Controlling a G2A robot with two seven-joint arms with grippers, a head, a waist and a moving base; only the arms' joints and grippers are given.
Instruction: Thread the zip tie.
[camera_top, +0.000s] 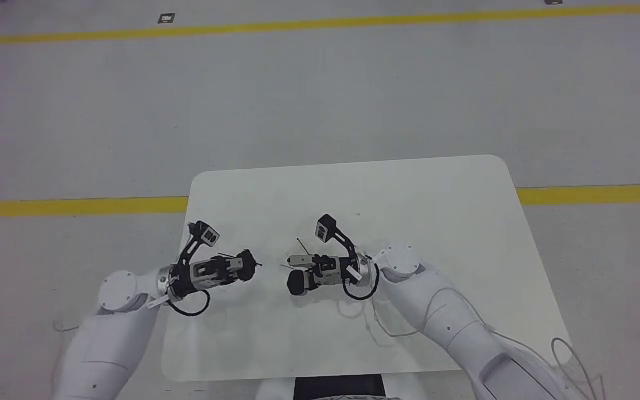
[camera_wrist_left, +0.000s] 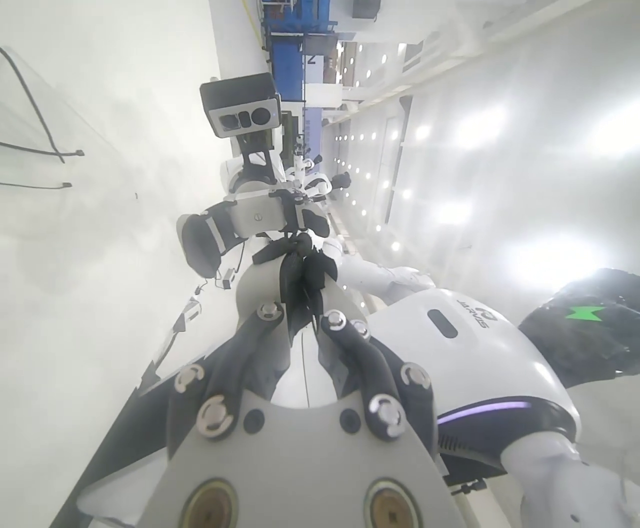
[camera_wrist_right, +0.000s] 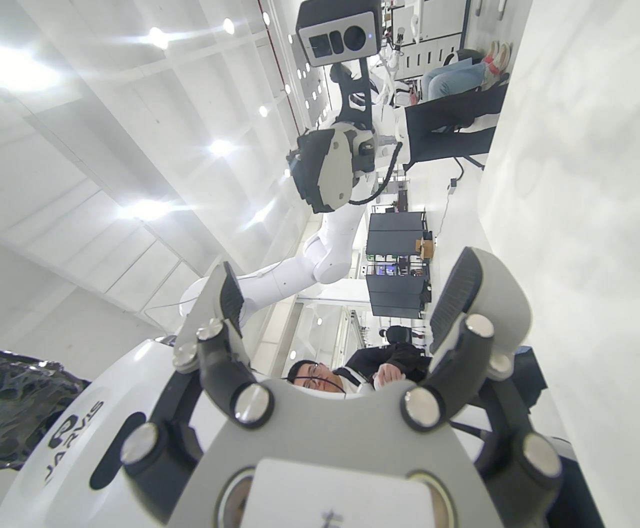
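Two grippers face each other over the near-left part of the white worktop (camera_top: 420, 200), their tips apart with a short open gap between them. Black zip ties (camera_wrist_left: 78, 153) lie flat on the worktop near the left gripper (camera_top: 253, 265), apart from both grippers, their small square heads close to one another but not touching. The left gripper's dark fingers (camera_wrist_left: 294, 282) are drawn together. A thin dark line runs back between them, and I cannot tell whether it is a strap in its hold. The right gripper (camera_top: 291, 273) is spread wide, with open space between its ribbed pads (camera_wrist_right: 452, 295). The left arm crosses the worktop's left edge, so that side is tight, and the near edge runs well clear of both wrists. Far and right of the grippers there is broad room up to the rounded corners. Yellow floor lines (camera_top: 300, 24) lie beyond the far edge.
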